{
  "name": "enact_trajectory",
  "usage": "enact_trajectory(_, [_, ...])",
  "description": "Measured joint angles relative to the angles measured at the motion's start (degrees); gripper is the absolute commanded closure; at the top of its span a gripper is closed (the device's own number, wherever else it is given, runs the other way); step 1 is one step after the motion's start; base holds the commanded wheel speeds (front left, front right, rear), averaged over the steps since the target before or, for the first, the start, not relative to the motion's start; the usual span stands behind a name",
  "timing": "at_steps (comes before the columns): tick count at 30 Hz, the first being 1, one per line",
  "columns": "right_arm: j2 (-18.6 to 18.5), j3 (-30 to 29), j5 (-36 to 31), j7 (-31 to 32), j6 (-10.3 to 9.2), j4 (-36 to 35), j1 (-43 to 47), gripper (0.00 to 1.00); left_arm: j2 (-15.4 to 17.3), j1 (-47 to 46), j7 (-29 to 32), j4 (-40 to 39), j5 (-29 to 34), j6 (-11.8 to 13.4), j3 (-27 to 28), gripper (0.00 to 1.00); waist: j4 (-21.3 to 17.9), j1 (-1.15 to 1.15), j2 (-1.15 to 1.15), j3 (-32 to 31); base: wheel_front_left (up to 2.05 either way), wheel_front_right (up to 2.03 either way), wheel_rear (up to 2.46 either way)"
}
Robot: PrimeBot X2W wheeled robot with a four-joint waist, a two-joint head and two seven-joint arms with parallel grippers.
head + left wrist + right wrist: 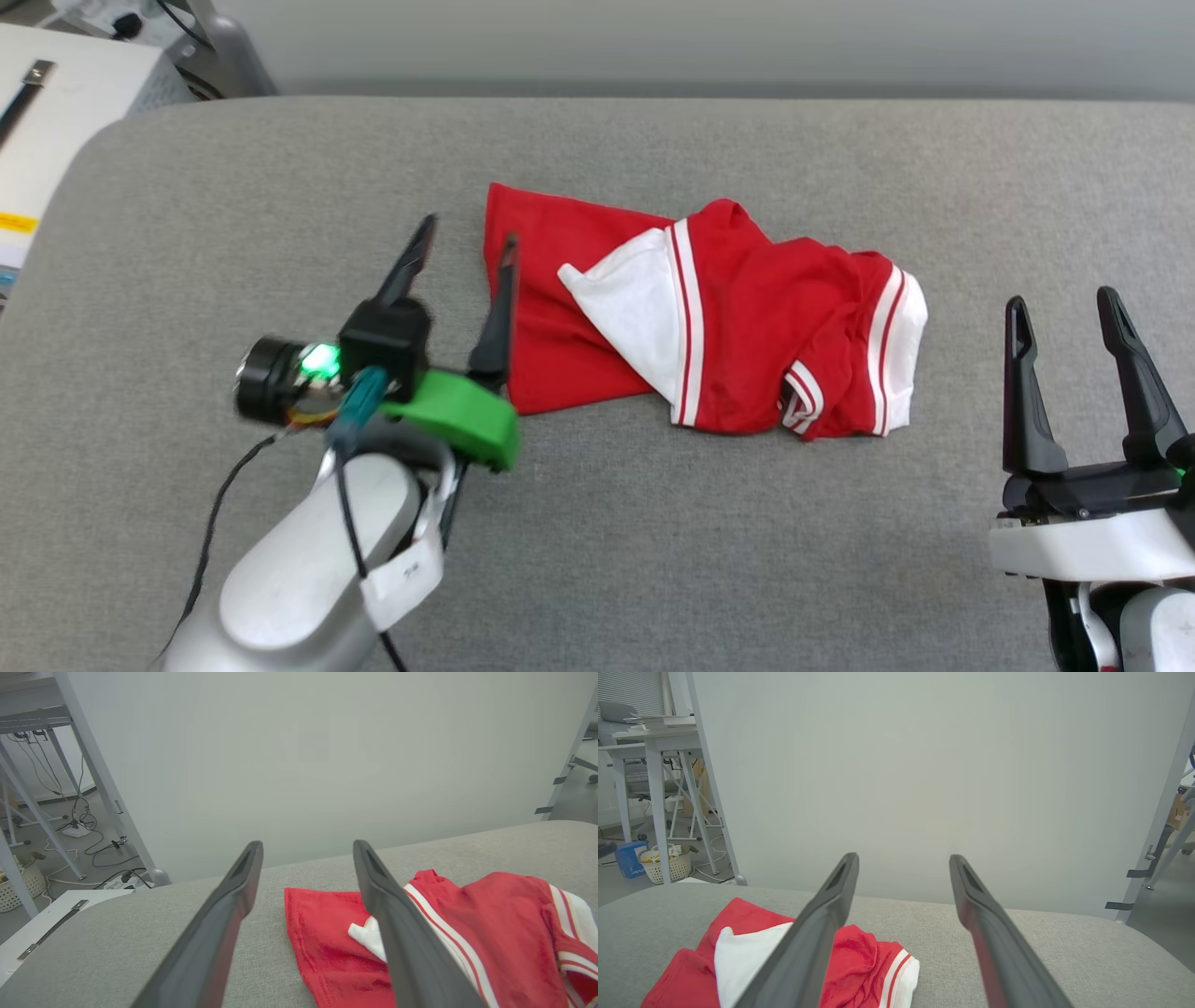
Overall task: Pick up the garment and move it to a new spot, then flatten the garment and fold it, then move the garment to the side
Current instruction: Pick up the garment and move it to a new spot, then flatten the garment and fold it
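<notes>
The garment (709, 327) lies crumpled mid-tabletop (653, 560); the left gripper (467, 233), spread and empty, hangs by its left edge, likely to flatten it; the right gripper (1062, 299) stands open, apart.

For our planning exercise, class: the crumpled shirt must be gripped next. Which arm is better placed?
Probably the left. The left tool stands open at the edge of the garment, partly over its red cloth; the right tool, also open, sits well apart from it.

The grey padded surface (653, 560) carries one crumpled red-and-white garment (747, 327), slightly toward two o'clock from centre.
</notes>
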Motion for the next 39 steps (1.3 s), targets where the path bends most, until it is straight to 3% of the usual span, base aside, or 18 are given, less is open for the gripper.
enact_trajectory(3, [0.0,-0.4,0.0,0.0,0.0,0.2,0.9,0.0,0.6,6.5,0.0,-2.9,2.6,1.6,5.8,0.0,0.9,0.0,0.0,-1.8,0.0,0.0,0.0])
enact_trajectory(8, [0.0,-0.7,0.0,0.0,-0.01,1.2,2.8,0.0,-0.2,16.1,0.0,-6.5,5.4,1.2,14.1,0.0,1.7,0.0,0.0,-4.0,0.0,0.0,0.0])
enact_trajectory(16, [0.2,-1.3,0.8,0.0,-0.01,5.8,5.7,0.0,-5.6,26.3,0.0,-7.8,11.5,-4.4,22.3,0.0,1.8,0.0,0.0,-5.9,0.0,0.0,0.0])
enact_trajectory(26, [0.1,1.4,2.8,0.0,0.0,11.6,8.6,0.0,-11.4,32.1,0.0,-6.5,17.5,-12.1,29.5,0.0,1.5,0.0,0.0,-7.9,0.0,0.0,0.0])
enact_trajectory(39, [0.0,2.0,3.7,0.0,0.0,14.5,10.1,0.0,-16.1,35.2,0.0,-4.4,22.7,-17.8,36.7,0.0,2.0,0.0,0.0,-8.8,0.0,0.0,0.0])
